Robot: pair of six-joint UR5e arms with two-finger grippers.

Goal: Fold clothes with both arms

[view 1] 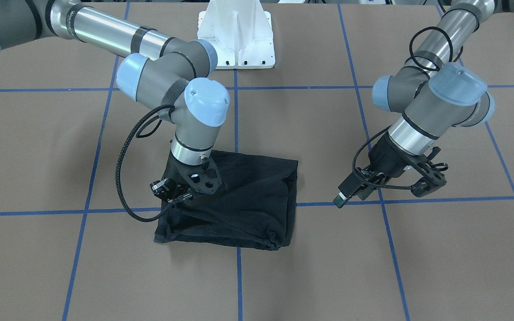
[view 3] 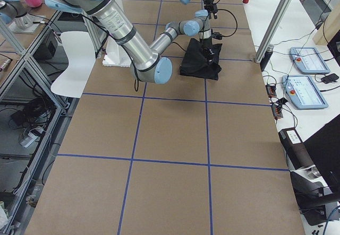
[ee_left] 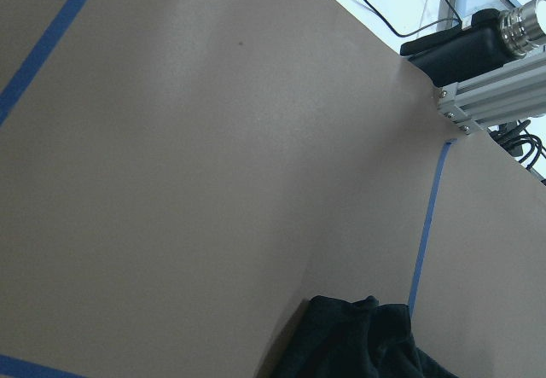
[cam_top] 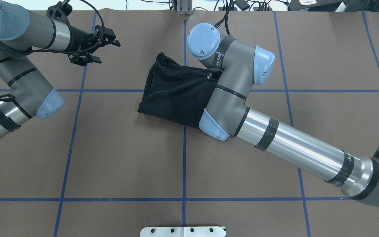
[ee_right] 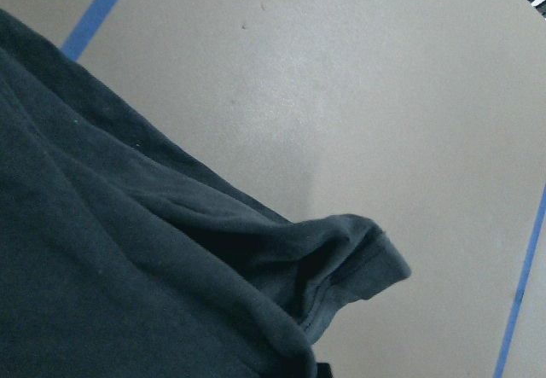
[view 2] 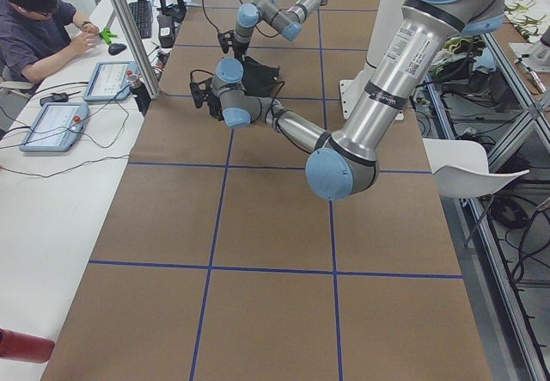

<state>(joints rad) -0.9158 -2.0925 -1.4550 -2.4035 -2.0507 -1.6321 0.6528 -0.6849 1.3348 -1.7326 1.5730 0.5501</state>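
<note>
on the table [view 1: 38,156], front view: the black shirt [view 1: 248,200] lies near the middle as a rough folded rectangle, plain side out, its corners bunched. the right gripper [view 1: 182,195] is raised above the table at the shirt's edge nearest its own arm. it is black on black, so i cannot tell whether the jaws pinch cloth or only hover over it. the left gripper [view 1: 353,187] hangs over bare table, well apart from the shirt, holding nothing.

overhead view: the right wrist hides its own gripper, so no better read there. the left jaws look spread. the shirt sits skewed to the blue tape lines [cam_top: 110,90].

side views: both grippers are too small to judge. the shirt is under the right arm's wrist.

left wrist view: only a corner of the shirt shows at the bottom edge, with no fingers in frame.

right wrist view: a hemmed end of cloth pokes out loose past the folded bulk.

risks, as judged:
- if the right jaws hold only the top layer, lifting would peel the fold open.
- a one-armed pull, with the left gripper this far off, would likely twist the bundle further askew.
- the loose end may flop out on any drag.
</note>
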